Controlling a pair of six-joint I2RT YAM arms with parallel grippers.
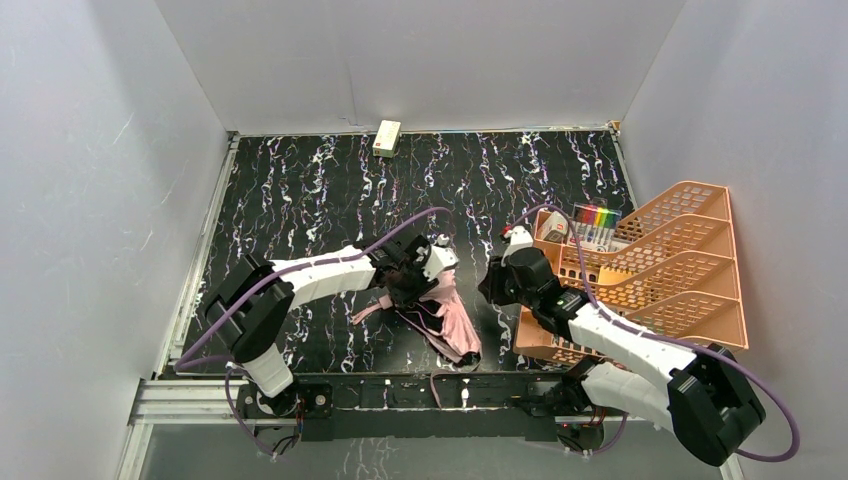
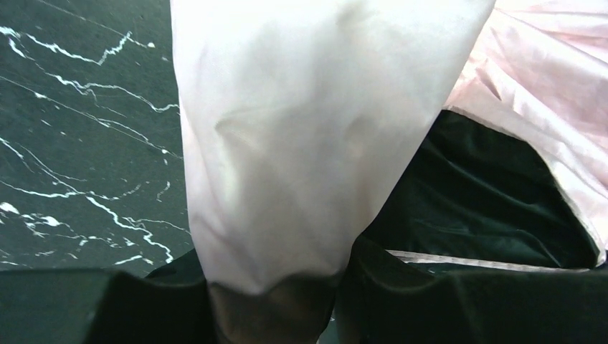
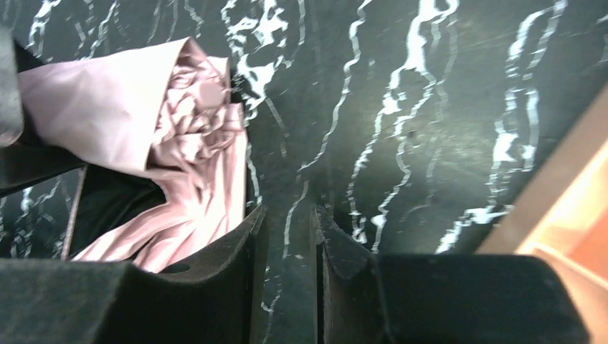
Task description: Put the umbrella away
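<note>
Pinching a fold of the umbrella [image 1: 455, 318] between its 2 fingers, left gripper [image 2: 276, 287] is clamped on pale pink fabric at the bundle's far end. Umbrella lies collapsed and crumpled on the black marbled table [image 1: 300, 190], near the front, between both arms. Right gripper [image 3: 287, 236] is just beside it on the right, not touching, jaws slightly apart with nothing between. Orange mesh rack [image 1: 690, 260] at right. Cream box [image 1: 387, 137] by far white wall [image 1: 420, 60].
</note>
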